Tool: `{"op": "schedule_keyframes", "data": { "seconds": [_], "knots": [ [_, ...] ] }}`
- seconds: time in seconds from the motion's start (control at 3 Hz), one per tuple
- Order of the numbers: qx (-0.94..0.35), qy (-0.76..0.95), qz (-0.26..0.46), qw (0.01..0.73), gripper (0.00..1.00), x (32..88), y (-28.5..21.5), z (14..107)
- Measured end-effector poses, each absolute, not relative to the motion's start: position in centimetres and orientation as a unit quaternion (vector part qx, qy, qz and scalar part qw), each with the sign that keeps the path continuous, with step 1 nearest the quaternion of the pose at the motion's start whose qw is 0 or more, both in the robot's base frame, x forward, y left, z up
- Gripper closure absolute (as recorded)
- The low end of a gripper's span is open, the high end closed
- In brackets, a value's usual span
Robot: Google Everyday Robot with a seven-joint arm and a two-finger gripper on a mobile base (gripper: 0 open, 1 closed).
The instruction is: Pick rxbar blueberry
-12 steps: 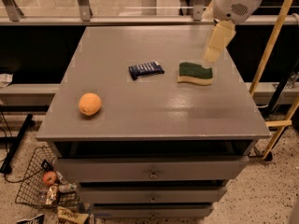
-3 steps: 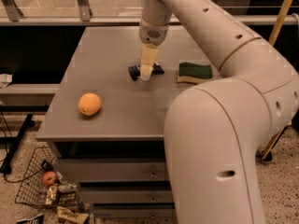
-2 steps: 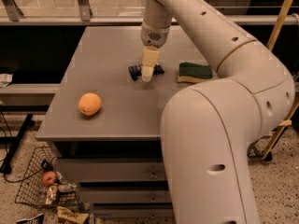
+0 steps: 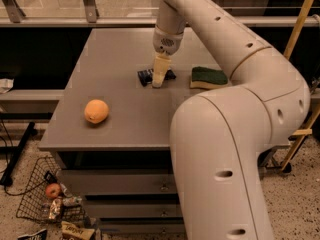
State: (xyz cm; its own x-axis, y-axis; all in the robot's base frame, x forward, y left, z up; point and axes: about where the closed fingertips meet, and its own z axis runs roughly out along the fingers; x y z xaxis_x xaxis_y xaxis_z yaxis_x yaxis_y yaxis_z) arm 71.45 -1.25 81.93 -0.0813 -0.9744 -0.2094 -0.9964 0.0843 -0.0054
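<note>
One rxbar blueberry (image 4: 145, 77): dark flat wrapper, lying toward the far edge of the bench (image 4: 120, 44), roughly midway between its left and right edges. One end effector (image 4: 158, 81): down over the bar's middle, tip at or just above the wrapper; whether it is apart or clamped on the bar I cannot tell from here. One green-and-yellow sponge (image 4: 208, 77): near the bar, toward the right edge. One orange fruit (image 4: 96, 111): well apart, toward the front-left corner. Handling note: so thin a bar likely wants the tip low against the bench, closing across the narrow width, then a straight lift.
</note>
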Motion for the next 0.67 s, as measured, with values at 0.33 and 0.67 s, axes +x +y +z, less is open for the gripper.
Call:
{"op": "schedule_keyframes", "data": {
  "seconds": [0.33, 0.67],
  "knots": [
    [-0.673, 0.732, 0.069, 0.079, 0.66, 71.45, -1.25, 82.59],
    [-0.673, 0.732, 0.069, 0.08, 0.89, 71.45, -1.25, 83.07]
  ]
}}
